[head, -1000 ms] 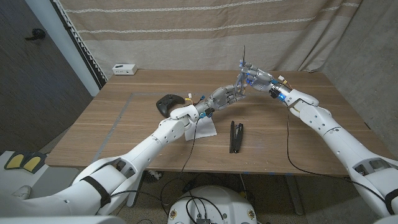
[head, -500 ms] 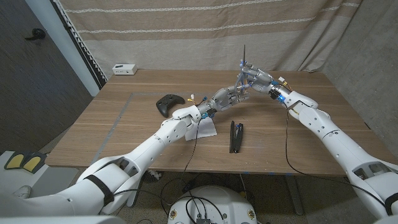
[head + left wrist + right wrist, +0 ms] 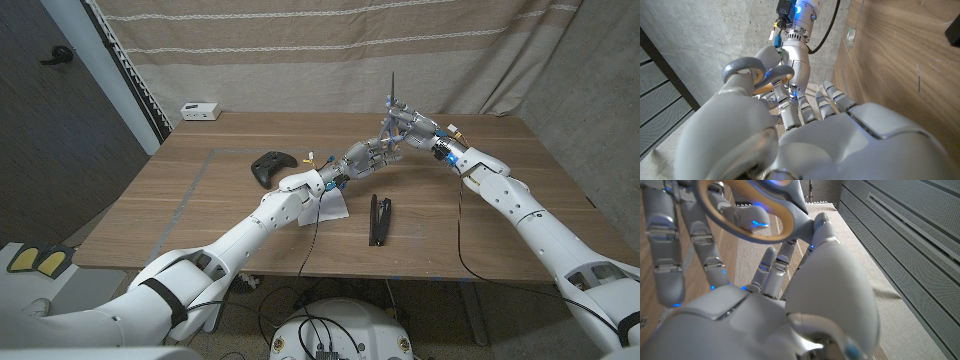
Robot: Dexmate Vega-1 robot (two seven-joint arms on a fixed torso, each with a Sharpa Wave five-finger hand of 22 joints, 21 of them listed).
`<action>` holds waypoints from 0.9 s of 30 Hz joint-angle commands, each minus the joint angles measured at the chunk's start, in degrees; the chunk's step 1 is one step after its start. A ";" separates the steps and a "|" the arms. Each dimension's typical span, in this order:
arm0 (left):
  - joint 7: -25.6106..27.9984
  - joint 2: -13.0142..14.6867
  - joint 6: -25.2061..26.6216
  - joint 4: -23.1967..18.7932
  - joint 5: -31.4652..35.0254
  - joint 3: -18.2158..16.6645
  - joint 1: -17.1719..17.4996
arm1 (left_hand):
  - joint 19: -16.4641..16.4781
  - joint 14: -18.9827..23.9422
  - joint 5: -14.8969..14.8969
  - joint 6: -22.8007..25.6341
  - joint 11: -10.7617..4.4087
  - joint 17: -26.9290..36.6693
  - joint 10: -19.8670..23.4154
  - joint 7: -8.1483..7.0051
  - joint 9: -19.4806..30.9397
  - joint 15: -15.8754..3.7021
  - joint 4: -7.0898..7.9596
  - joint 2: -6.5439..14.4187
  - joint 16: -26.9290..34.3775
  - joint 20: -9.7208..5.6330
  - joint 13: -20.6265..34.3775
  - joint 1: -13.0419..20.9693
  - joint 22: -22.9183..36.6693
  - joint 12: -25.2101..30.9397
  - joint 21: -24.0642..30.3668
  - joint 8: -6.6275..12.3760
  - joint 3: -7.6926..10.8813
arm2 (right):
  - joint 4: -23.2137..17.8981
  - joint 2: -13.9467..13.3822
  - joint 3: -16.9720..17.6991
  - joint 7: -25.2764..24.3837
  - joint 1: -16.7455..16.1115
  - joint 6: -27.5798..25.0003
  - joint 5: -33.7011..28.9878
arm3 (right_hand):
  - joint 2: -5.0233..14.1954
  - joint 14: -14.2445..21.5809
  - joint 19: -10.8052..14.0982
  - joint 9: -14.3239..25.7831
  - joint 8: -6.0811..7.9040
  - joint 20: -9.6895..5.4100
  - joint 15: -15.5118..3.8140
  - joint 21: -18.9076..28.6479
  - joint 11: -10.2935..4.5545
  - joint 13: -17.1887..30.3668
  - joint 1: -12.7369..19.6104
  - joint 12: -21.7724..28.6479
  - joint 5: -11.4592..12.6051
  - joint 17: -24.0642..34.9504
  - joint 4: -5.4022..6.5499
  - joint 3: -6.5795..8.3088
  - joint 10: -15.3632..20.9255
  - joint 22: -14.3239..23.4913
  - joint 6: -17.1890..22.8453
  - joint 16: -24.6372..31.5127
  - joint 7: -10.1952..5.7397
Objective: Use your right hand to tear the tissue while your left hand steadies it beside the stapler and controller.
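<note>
My two hands meet above the middle of the wooden table [image 3: 480,235]. A pair of grey scissors [image 3: 392,100] stands there with its blades pointing up. My right hand [image 3: 412,127] grips it at the handles. The tan-lined handle loop [image 3: 757,75] shows close to my left hand [image 3: 365,155], whose fingers [image 3: 832,100] reach straight towards the right hand [image 3: 790,60]. Whether the left hand holds the loop [image 3: 745,207] is unclear. A white tissue [image 3: 330,209] lies on the table under my left forearm. The black stapler [image 3: 380,220] lies to its right, the black controller [image 3: 270,166] to its left.
A small white box [image 3: 200,111] sits at the table's far left corner. A striped curtain [image 3: 330,50] hangs behind the table. Cables run along both forearms, and the right arm's cable [image 3: 462,230] loops over the front edge.
</note>
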 commanded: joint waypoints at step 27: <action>2.04 0.90 3.21 -3.03 -0.30 -0.18 0.77 | 0.06 6.88 -0.86 4.69 -3.22 1.90 7.06 -3.23 -0.49 -10.34 0.94 2.83 3.14 -6.09 2.00 1.40 0.57 3.57 0.86 -0.15 0.39 | -1.23 -1.37 -1.79 -4.82 -0.09 2.46 -4.97 | 2.36 5.33 0.04 0.24 0.59 -8.71 -9.25 -0.69 0.30 0.00 1.85 0.16 0.26 -0.15 0.58 0.17 0.66 0.08 0.69 0.36 -0.20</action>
